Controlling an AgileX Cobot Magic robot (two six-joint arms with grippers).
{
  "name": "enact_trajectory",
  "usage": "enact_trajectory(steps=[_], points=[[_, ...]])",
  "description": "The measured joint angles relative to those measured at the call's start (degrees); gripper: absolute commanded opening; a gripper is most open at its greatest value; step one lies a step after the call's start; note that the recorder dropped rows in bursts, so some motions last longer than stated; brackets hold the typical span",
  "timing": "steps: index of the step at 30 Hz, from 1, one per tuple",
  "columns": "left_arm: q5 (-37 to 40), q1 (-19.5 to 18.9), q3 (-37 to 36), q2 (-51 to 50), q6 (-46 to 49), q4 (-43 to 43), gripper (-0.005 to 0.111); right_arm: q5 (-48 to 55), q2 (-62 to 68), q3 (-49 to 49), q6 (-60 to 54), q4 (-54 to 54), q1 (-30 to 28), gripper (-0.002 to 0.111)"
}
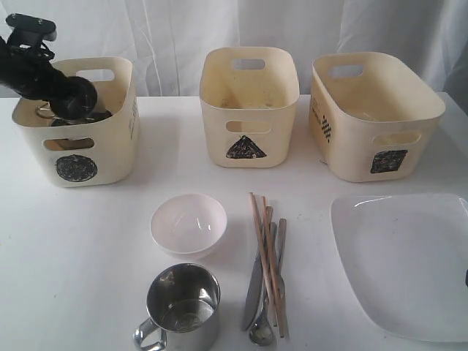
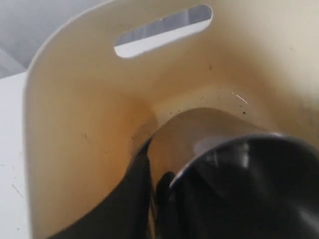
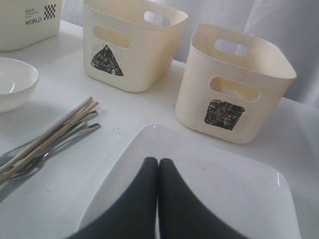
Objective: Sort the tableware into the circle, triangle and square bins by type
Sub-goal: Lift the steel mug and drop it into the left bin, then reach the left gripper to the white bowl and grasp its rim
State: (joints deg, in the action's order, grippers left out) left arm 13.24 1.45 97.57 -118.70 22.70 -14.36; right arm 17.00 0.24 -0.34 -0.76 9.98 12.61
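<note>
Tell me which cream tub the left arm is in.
The circle-marked cream plastic tub, far left; the triangle-marked tub and square-marked tub hold no arm.

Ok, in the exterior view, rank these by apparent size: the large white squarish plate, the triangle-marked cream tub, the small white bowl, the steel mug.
1. large white squarish plate, though cropped.
2. triangle-marked cream tub.
3. small white bowl and steel mug: alike; the mug sits nearer and is cropped, so unranked.

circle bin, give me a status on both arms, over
Left gripper inside circle bin by steelware, jaws unreadable. Right gripper shut, empty, over white plate. Steel mug, white bowl, cutlery, chopsticks unsorted. No obstruction seen.
</note>
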Motion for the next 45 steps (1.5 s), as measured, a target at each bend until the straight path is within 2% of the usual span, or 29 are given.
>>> enact_trajectory(steps=[2, 12, 19, 23, 29, 36, 40, 45], points=[[1.2, 0.0, 0.2, 0.0, 0.0, -0.7, 0.045, 0.0, 0.0, 0.0, 0.0, 0.0, 0.0, 0.000], [16.4, 0.0, 0.6, 8.2, -0.4, -3.7, 0.045, 0.0, 0.0, 0.0, 0.0, 0.0, 0.0, 0.000], [23.3, 0.0, -7.4, 19.2, 12.2, -23.4, 0.045, 0.0, 0.0, 0.0, 0.0, 0.0, 0.0, 0.000], [28.1, 0.9, -12.8, 24.1, 15.5, -26.3, 0.045, 0.0, 0.0, 0.0, 0.0, 0.0, 0.0, 0.000], [29.6, 8.0, -20.6, 27.8, 20.9, -26.5, 0.048, 0.0, 0.0, 0.0, 0.0, 0.0, 0.0, 0.000], [24.8, 17.3, -25.2, 26.9, 25.8, -24.7, 0.067, 0.0, 0.0, 0.0, 0.0, 0.0, 0.0, 0.000], [21.1, 19.1, -26.4, 24.4, 26.0, -23.6, 0.067, 0.0, 0.0, 0.0, 0.0, 0.0, 0.0, 0.000], [20.1, 19.3, -26.4, 20.6, 26.1, -23.5, 0.067, 0.0, 0.0, 0.0, 0.0, 0.0, 0.0, 0.000]])
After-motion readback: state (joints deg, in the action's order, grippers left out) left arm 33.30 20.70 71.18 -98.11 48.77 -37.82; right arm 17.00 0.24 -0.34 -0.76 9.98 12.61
